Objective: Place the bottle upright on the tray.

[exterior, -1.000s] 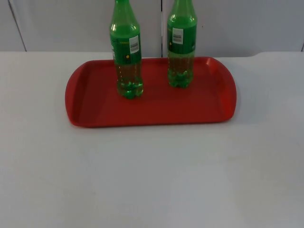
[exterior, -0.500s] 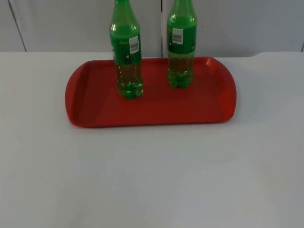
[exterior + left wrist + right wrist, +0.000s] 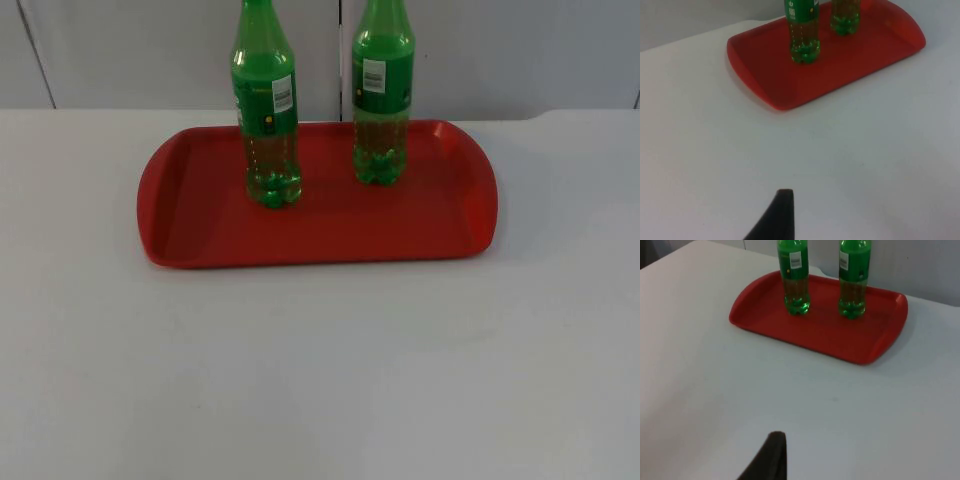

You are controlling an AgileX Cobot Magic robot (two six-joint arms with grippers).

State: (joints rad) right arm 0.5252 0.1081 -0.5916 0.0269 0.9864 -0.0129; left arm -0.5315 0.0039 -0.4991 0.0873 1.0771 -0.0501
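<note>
- My left gripper (image 3: 782, 212) and right gripper (image 3: 771, 455) hang over bare table (image 3: 320, 380), well back from the tray (image 3: 170, 215); whether either is apart or together, I cannot tell.
- Nothing on the tray has shifted in the last second.
- Left bottle (image 3: 266, 110) and right bottle (image 3: 382, 95) stand upright on the tray, so I judge the task done.

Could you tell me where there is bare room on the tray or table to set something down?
The red plastic tray is bare along its near strip and both ends; the white table lies open in front. Crowded only between the two upright green plastic bottles.
</note>
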